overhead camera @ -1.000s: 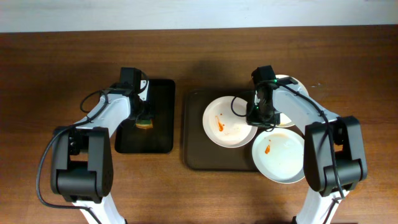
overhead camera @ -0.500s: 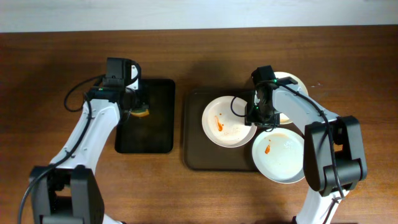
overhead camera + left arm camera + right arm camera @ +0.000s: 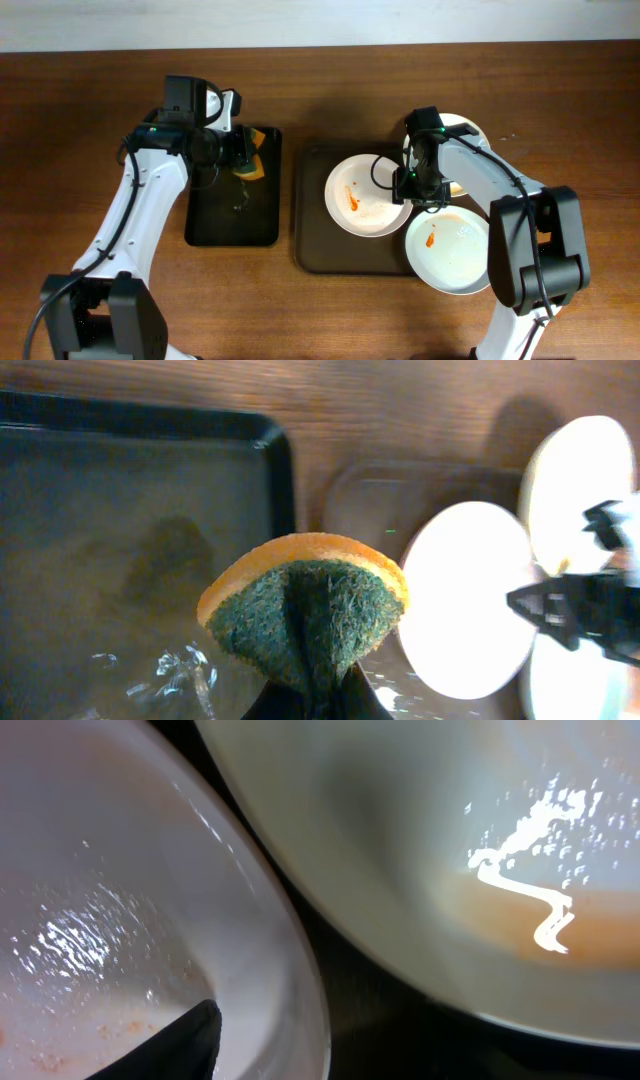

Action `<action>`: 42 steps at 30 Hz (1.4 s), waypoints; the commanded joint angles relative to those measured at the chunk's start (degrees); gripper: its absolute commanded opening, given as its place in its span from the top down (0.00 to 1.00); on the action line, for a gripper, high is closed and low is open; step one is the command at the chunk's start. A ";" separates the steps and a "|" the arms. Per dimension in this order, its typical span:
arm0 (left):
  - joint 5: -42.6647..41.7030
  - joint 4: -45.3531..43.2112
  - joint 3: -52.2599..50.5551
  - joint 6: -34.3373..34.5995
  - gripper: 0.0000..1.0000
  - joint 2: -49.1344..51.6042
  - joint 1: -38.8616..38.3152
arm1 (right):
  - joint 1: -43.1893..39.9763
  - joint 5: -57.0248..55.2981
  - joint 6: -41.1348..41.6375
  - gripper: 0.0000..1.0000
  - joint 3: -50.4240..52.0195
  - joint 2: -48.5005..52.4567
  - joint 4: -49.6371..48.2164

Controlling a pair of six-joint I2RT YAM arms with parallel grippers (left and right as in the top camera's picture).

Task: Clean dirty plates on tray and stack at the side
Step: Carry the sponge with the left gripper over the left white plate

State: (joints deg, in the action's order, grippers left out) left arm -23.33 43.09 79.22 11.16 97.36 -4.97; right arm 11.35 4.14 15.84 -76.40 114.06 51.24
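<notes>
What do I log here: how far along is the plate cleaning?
Done: nothing; no stack yet, the middle plate and near plate show sauce. In hand: left gripper holds the sponge, right gripper sits at the middle plate's rim. Left: wiping, then stacking all three.

The brown tray [image 3: 312, 235], rectangular with rounded corners and a raised rim, lies flat on the worktop, right of centre. Three round, shallow white plates of equal size sit on it, all upright. The left plate [image 3: 367, 195] lies wholly inside the tray, with an orange-red sauce streak left of its middle and faint smudges beside it. The front plate [image 3: 450, 255] sits at the tray's front right corner, reaching out past the rim, and bears a small orange-red blot on its left part. The back plate [image 3: 468, 132] sits at the back right corner, mostly hidden, its visible edge white; whether it touches the left plate cannot be told
</notes>
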 commanded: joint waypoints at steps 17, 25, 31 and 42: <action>-6.01 20.44 31.56 -0.50 1.00 20.68 -9.29 | -4.09 5.81 -5.16 0.77 -13.33 -5.27 19.47; -5.79 11.56 31.56 -0.28 1.00 23.87 -15.72 | -4.98 8.76 -7.26 0.70 -0.90 -4.94 2.75; -4.70 11.32 31.56 -0.28 1.00 23.93 -16.41 | -5.01 8.96 -6.36 0.72 7.04 -4.83 -7.61; -3.28 8.87 30.42 6.45 1.00 28.55 -21.51 | -5.01 10.71 -6.34 0.96 7.19 -4.83 -8.61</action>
State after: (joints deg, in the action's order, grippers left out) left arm -26.87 53.04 110.04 13.34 123.26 -24.64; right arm 6.15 14.31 9.23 -69.56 109.36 42.78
